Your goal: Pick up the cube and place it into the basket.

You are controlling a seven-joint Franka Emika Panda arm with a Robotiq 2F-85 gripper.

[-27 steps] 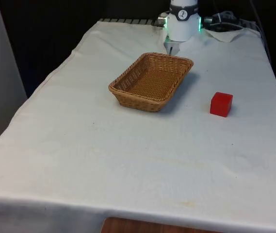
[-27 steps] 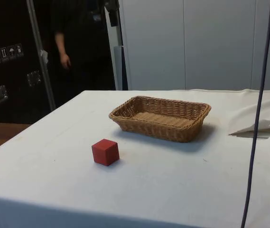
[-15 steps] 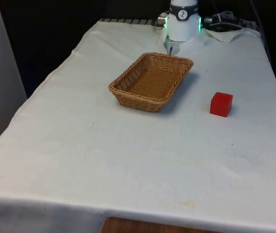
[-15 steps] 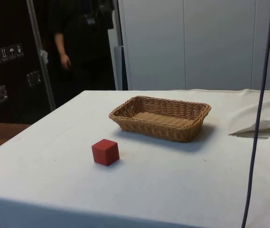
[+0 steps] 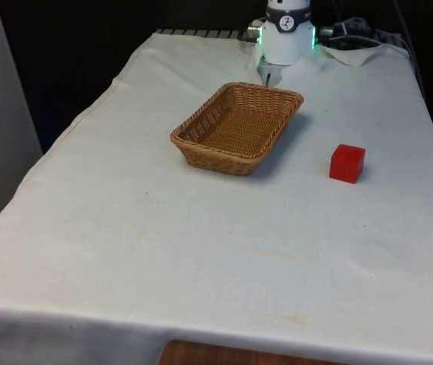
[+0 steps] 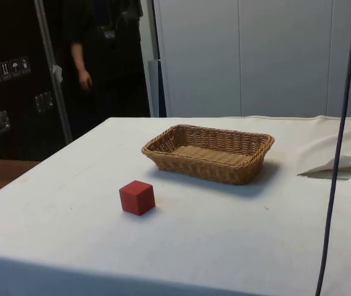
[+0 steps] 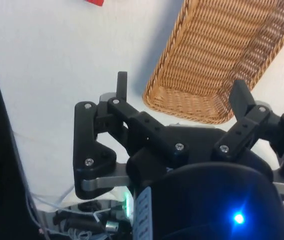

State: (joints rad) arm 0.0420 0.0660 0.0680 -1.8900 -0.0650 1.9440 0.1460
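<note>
Nothing done yet: whole pick and drop left. Basket [image 5: 237, 127] empty on worktop [image 5: 201, 251], long axis running diagonally, far end toward robot. Cube [image 5: 347, 163] sits right of basket in front view, well apart, no long axis. Gripper [image 7: 181, 97] fingers apart, holding nothing, hovering off basket's short end.

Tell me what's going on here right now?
Nothing is being handled yet. The red cube sits on the white cloth, apart from the wicker basket, which holds nothing. The gripper hangs open over the table near one end of the basket, gripping nothing. A person stands in the background beyond the table.
</note>
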